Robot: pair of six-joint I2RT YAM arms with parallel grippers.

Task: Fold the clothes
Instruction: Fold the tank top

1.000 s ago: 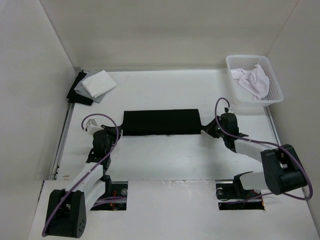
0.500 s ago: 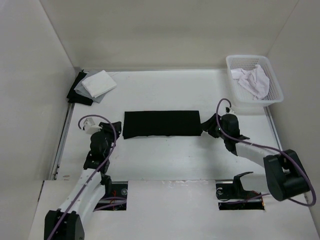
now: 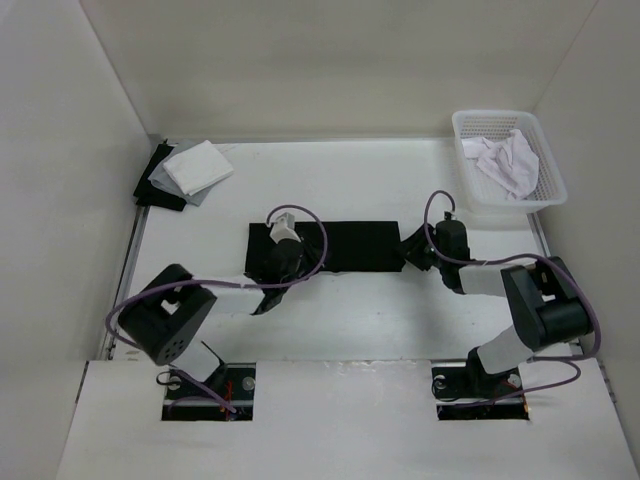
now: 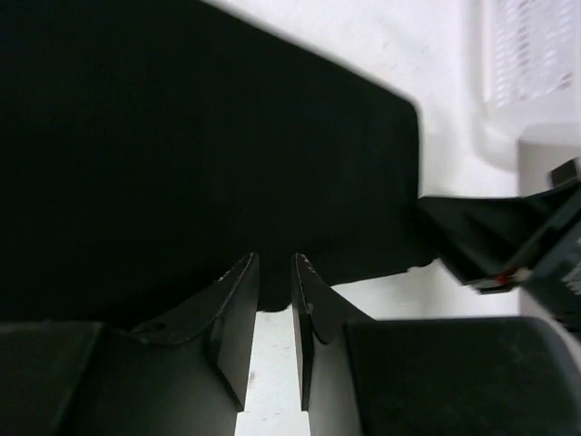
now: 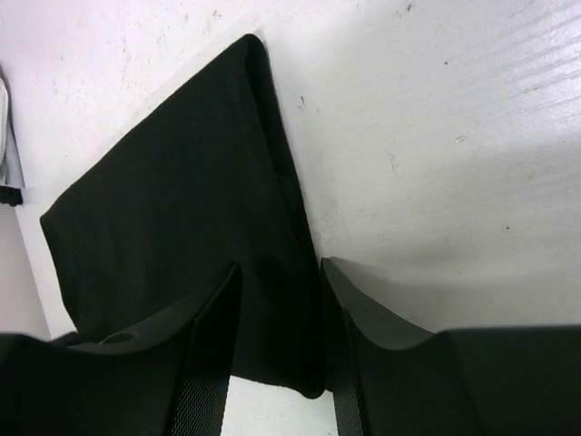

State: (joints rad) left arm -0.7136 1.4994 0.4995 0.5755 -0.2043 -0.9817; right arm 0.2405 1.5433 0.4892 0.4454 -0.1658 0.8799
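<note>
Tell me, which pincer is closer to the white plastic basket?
Right. The right pincer straddles the black garment at the end nearest the basket; the left pincer is over its near edge, farther left.

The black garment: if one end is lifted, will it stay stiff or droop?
Probably floppy: the black garment lies flat in thin folded layers, so a lifted end should hang. Being thin, likely light; pushed, its soft edge may bunch up.

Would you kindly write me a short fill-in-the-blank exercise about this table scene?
1. The crumpled white garment lies in the ___.
2. The folded garment mid-table is ___ in colour.
3. The fabric squares lie at the table's far ___ corner.
Missing words: basket; black; left.
</note>
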